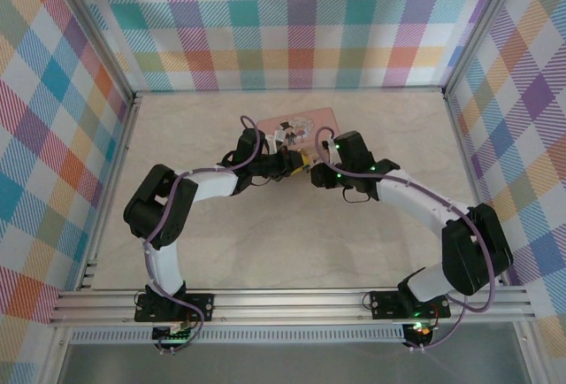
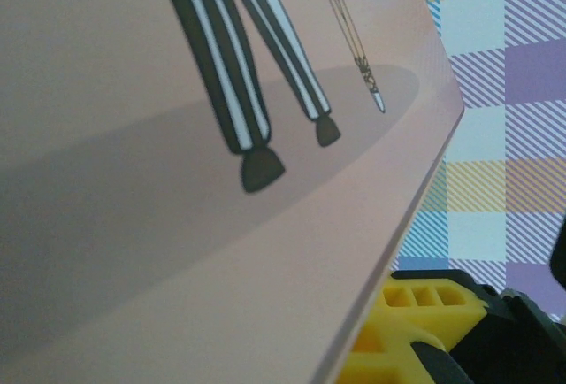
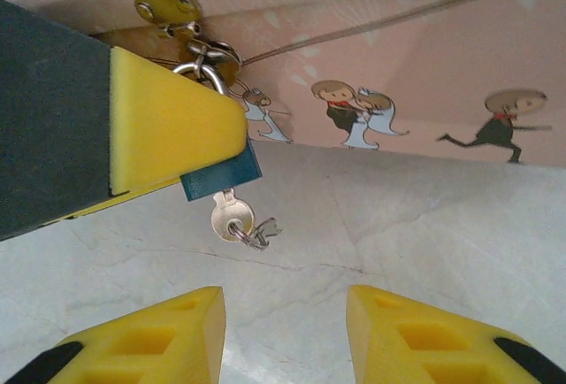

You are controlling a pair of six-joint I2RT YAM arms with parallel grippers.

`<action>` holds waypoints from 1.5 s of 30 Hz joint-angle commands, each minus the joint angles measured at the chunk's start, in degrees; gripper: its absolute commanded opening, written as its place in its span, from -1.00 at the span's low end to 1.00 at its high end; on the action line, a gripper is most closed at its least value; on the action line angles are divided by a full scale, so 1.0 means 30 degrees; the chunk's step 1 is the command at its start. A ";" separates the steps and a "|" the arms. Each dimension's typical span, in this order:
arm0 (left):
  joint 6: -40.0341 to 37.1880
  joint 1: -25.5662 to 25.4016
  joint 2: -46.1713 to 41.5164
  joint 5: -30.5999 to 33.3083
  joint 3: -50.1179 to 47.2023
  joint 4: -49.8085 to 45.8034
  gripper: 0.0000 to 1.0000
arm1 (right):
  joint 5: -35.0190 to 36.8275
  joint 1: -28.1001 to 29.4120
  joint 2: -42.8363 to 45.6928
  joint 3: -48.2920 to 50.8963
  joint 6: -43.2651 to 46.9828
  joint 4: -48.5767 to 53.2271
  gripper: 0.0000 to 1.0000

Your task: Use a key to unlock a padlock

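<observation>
The table (image 3: pixel 424 251) is being viewed from low down by the right gripper (image 3: pixel 287 331). The pink tin (image 3: pixel 424 39) is standing just beyond that gripper, and its picture side is being faced.

The left gripper (image 1: pixel 285 165) is being held nearly shut on the padlock (image 3: pixel 223 174). One yellow finger (image 3: pixel 168 123) is being pressed over the lock body, so that just the blue-teal corner is showing below it. The right gripper's jaws are being held partly apart with nothing between them, and they are being pointed at the lock from just short of it.

The padlock is being hung ahead of and above the right gripper, to its left. Its shackle (image 3: pixel 202 72) is being carried by the tin's brass hasp (image 3: pixel 168 3). The key (image 3: pixel 232 218) is already sitting in the keyhole, with its bow hanging under the lock and a small ring (image 3: pixel 259 235) dangling from it.

Several failures are being risked from here:

- **Missed grasp:** the bow is small and flat, so it could be missed or caught only by an edge, and the ring could be pinched instead.
- **Key pulled out:** a closing gripper that is dragging downward could draw the key out of the lock.
- **Lock turning with the key:** the lock is being gripped on a narrow body, so a turn of the key could rotate the whole lock in the left gripper and leave the shackle shut.
- **Tin shifted:** the tin could be tugged across the table through the hasp.
- **Contact between grippers:** the two are being worked very close together, so contact between their fingers is a hazard.
</observation>
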State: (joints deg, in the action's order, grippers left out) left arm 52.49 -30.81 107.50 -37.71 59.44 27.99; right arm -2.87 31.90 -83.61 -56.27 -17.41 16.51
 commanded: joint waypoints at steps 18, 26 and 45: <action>0.0373 0.0074 -0.1063 -0.1220 0.0314 0.0238 -0.98 | 0.4270 0.2072 -0.2883 -0.3445 0.3295 0.2165 -0.17; 0.0411 0.0074 -0.1099 -0.1242 0.0284 0.0252 -0.98 | 0.5162 0.2514 -0.3463 -0.4018 0.3752 0.2290 -0.24; 0.0550 0.0074 -0.1012 -0.1319 0.0315 0.0427 -0.98 | 0.5741 0.2887 -0.4057 -0.4563 0.4451 0.2367 -0.87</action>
State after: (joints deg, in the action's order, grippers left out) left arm 52.88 -30.76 107.02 -38.15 59.44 27.00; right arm 13.41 40.36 -95.18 -68.05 -5.15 23.62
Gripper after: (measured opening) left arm 0.108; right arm 0.103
